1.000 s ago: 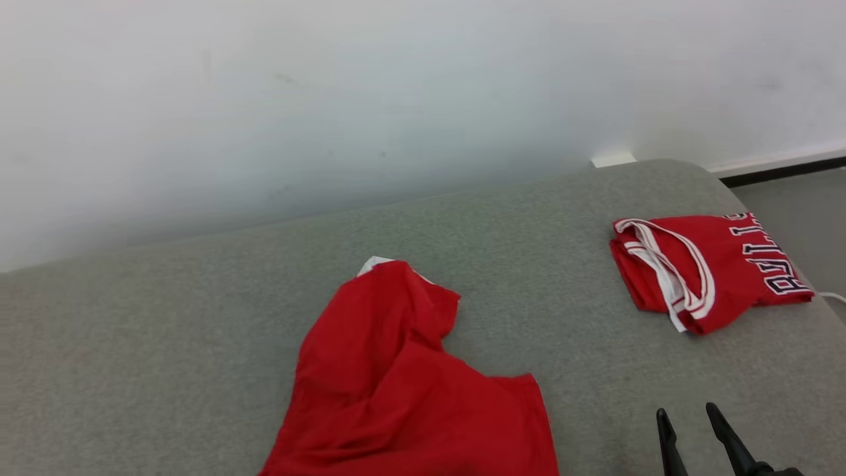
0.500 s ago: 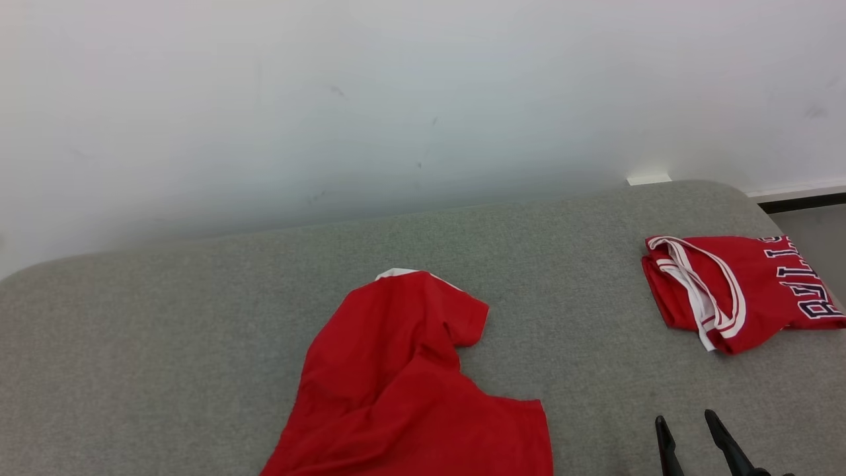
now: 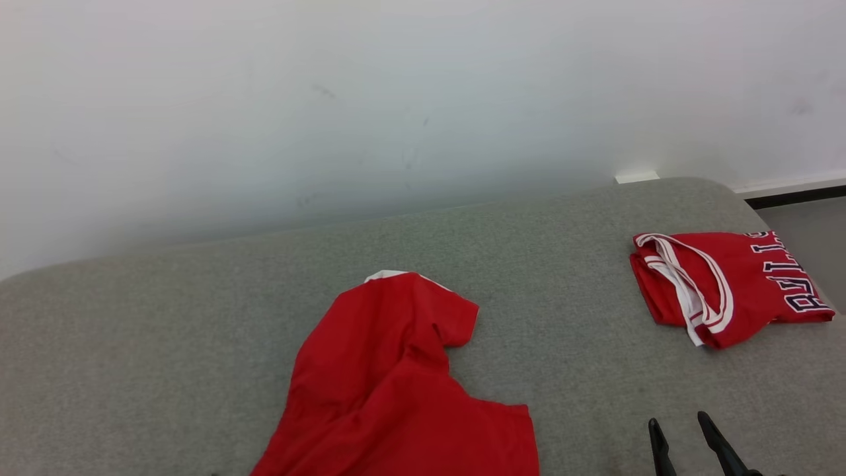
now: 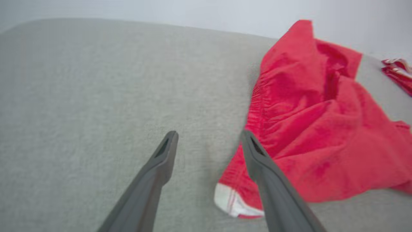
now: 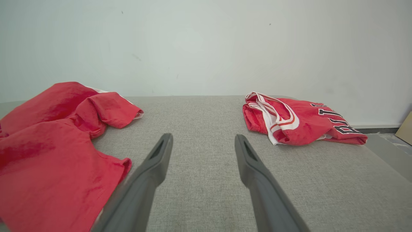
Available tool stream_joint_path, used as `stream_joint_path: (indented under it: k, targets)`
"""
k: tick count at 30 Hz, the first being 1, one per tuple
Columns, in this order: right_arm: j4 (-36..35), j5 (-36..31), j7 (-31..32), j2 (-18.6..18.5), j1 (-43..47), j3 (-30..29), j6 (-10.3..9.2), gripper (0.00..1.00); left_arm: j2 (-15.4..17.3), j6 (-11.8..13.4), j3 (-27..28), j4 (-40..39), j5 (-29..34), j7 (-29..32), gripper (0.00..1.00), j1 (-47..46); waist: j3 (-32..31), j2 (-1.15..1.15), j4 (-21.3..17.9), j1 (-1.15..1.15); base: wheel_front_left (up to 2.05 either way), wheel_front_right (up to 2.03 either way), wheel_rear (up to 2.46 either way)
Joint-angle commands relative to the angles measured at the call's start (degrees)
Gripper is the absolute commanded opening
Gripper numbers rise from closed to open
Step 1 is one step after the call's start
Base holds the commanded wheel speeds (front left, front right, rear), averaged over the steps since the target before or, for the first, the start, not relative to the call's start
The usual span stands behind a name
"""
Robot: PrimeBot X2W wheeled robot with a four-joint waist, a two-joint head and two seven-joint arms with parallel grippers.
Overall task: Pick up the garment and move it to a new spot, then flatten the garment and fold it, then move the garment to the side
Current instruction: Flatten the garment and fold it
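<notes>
Behind everything you have a pale wall (image 3: pixel 396 99), and in front of it a wide grey padded surface (image 3: pixel 132 344) that runs across the head view and rounds off at its far right corner. A strip of floor (image 3: pixel 803 231) shows beyond that corner.

The garment (image 3: pixel 383 383) you are working on is the plain red one. It lies crumpled on the padding, a little left of the middle and towards the near edge. One part is bunched up towards the wall, and the broader part spreads down to the bottom of the head view. A folded red jersey (image 3: pixel 720 284) with white trim and dark lettering sits well apart from it, near the far right corner.

Your left gripper (image 4: pixel 209 133) is spread wide and low over the padding at the garment's left edge. Grey cloth shows between its fingers, and one finger lies across the gathered red hem. You cannot tell whether it touches the cloth. Your right gripper (image 5: pixel 203 137) is also spread wide, over bare padding between the two red pieces.

A small white corner (image 4: pixel 231 203) of the garment pokes out just beside the left gripper's finger.
</notes>
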Motion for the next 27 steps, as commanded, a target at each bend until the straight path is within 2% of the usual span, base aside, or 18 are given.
stream_joint_path:
  k: [1,4,7,10,14,22,27]
  targets:
    - [-0.05,0.09,-0.15,-0.1,-0.37,0.02,-0.15,1.0,0.06,0.44,-0.67,-4.2,1.66,0.19,1.0,-1.46,0.19,0.0,-1.02,0.0,0.0,0.0,0.0]
    - [-0.04,0.07,-0.14,-0.07,-0.57,0.37,-0.15,1.0,-0.74,0.16,-4.08,-10.06,4.03,2.48,1.0,-3.74,0.67,0.0,-2.55,0.0,0.0,0.0,0.0]
    - [-0.08,0.47,-0.15,-0.08,-1.12,0.61,-0.15,1.0,-2.67,-0.94,-8.67,-12.15,6.25,5.77,1.0,-7.29,1.32,0.0,-4.52,0.0,0.0,0.0,0.0]
    - [-0.1,0.61,-0.14,-0.09,-1.27,0.92,-0.15,1.0,-5.23,-2.38,-12.64,-10.4,7.89,8.56,1.0,-11.04,2.05,0.0,-6.57,0.0,0.0,0.0,0.0]
    - [-0.29,0.78,-0.14,-0.08,-1.52,1.04,-0.15,1.0,-7.36,-2.06,-15.05,-5.21,10.23,10.93,1.0,-15.84,3.14,0.0,-9.02,0.0,0.0,0.0,0.0]
    - [-1.01,1.16,-0.15,-0.07,-2.15,0.99,-0.15,1.0,-6.6,0.21,-15.55,2.11,15.49,12.63,1.0,-24.23,5.93,0.0,-11.11,0.0,0.0,0.0,0.0]
    - [-1.18,1.87,-0.14,-0.07,-2.8,1.33,-0.15,1.0,-5.77,-1.61,-17.0,5.67,17.49,13.98,1.0,-29.16,7.7,0.0,-11.29,0.0,0.0,0.0,0.0]
